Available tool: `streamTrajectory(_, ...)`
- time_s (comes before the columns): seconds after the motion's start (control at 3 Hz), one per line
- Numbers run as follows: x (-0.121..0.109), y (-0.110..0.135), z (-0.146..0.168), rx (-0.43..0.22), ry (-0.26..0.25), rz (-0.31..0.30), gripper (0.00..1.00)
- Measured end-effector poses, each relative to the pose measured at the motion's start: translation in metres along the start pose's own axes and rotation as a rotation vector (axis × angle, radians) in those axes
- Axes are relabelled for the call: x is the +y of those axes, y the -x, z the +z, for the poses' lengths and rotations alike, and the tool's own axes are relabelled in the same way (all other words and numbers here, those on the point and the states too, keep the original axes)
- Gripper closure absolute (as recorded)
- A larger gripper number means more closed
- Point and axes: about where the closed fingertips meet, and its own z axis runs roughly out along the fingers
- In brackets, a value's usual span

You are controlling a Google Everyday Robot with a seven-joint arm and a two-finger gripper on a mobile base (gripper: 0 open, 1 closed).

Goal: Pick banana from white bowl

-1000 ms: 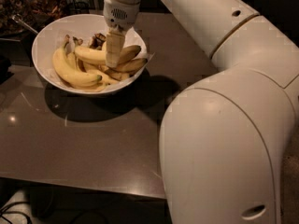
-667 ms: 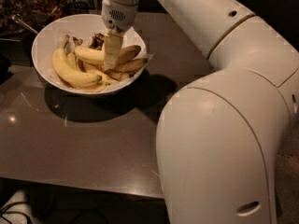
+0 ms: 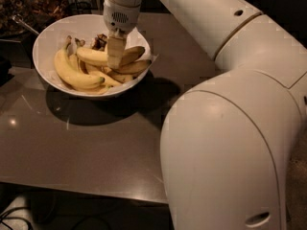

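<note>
White bowl (image 3: 48,37) at the far left tabletop (image 3: 96,147) corner holds about five bananas (image 3: 72,73); our one gripper (image 3: 115,62) touches the banana (image 3: 91,55), grip we cannot tell.

Dim and warm-toned throughout. Lit from above: soft dark shadow under the white bowl (image 3: 44,44), spreading toward 4 o'clock across the bench (image 3: 96,150). Glints faintly at 9 o'clock. Brightest on the gripper (image 3: 115,55), down in the bowl at 11 o'clock. Fades to black along 12 o'clock.
</note>
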Motion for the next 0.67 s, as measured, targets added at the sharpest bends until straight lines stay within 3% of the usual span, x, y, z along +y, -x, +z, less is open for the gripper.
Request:
streamTrajectory(0.33, -0.0010, -0.0059, -0.0016, 0.000, 0.000, -0.014, 0.99)
streamTrajectory(0.67, -0.0046, -0.0045, -0.0050, -0.011, -0.034, -0.006, 1.00)
